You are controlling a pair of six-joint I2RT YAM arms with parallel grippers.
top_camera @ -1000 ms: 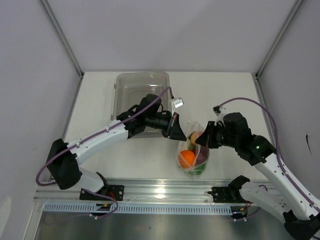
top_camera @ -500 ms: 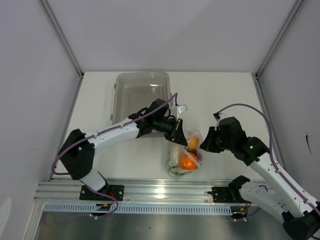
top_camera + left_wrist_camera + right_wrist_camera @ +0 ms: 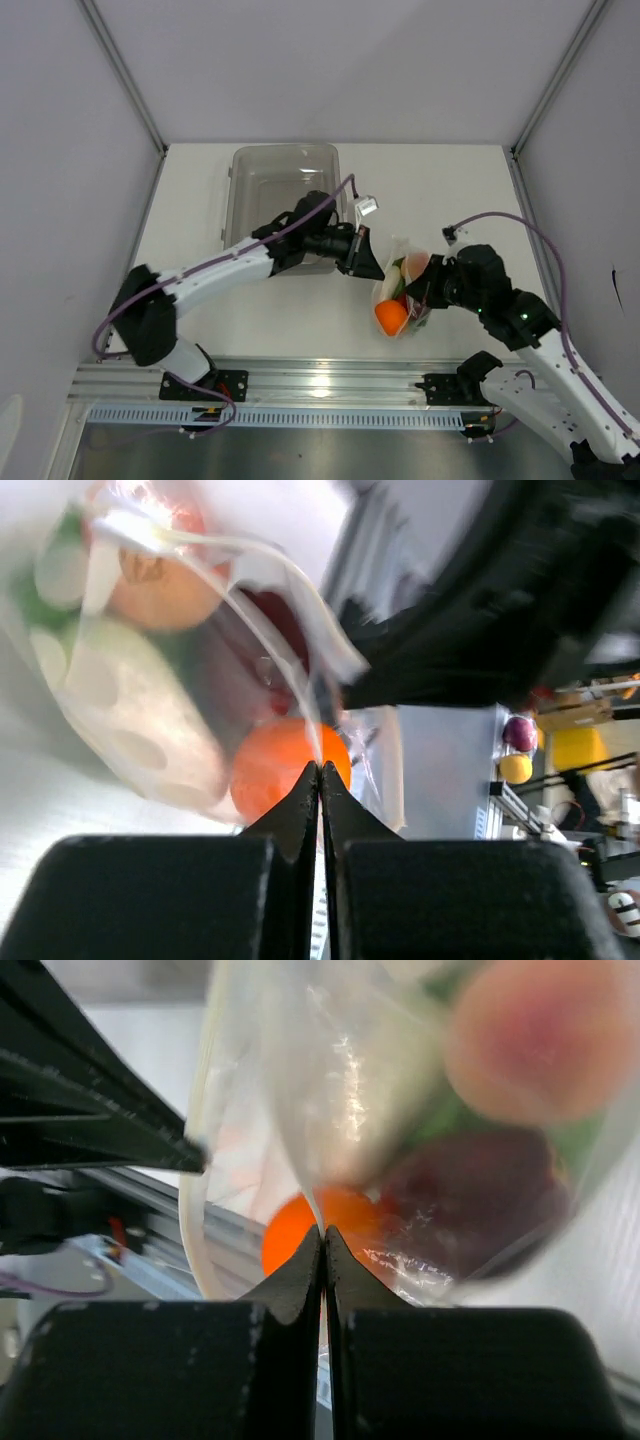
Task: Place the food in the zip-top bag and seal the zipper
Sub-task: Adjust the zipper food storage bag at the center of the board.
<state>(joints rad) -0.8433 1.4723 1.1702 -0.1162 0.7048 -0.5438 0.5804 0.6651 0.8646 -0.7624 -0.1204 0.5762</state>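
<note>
Pinching the zip-top bag (image 3: 398, 290) with left gripper (image 3: 374, 270) and right gripper (image 3: 418, 296) both clenched on its film, we now hold it farther right of the tray (image 3: 285, 152); the food (image 3: 391, 316) sits inside, so sealing seems next.

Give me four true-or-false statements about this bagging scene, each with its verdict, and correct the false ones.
1. The left gripper and the right gripper are both shut on the zip-top bag. True.
2. The orange lies loose on the table. False: it sits low inside the bag.
3. In the top view, the grey tray lies to the left of the bag. True.
4. The peach-coloured fruit is in the tray. False: it is inside the bag.
</note>
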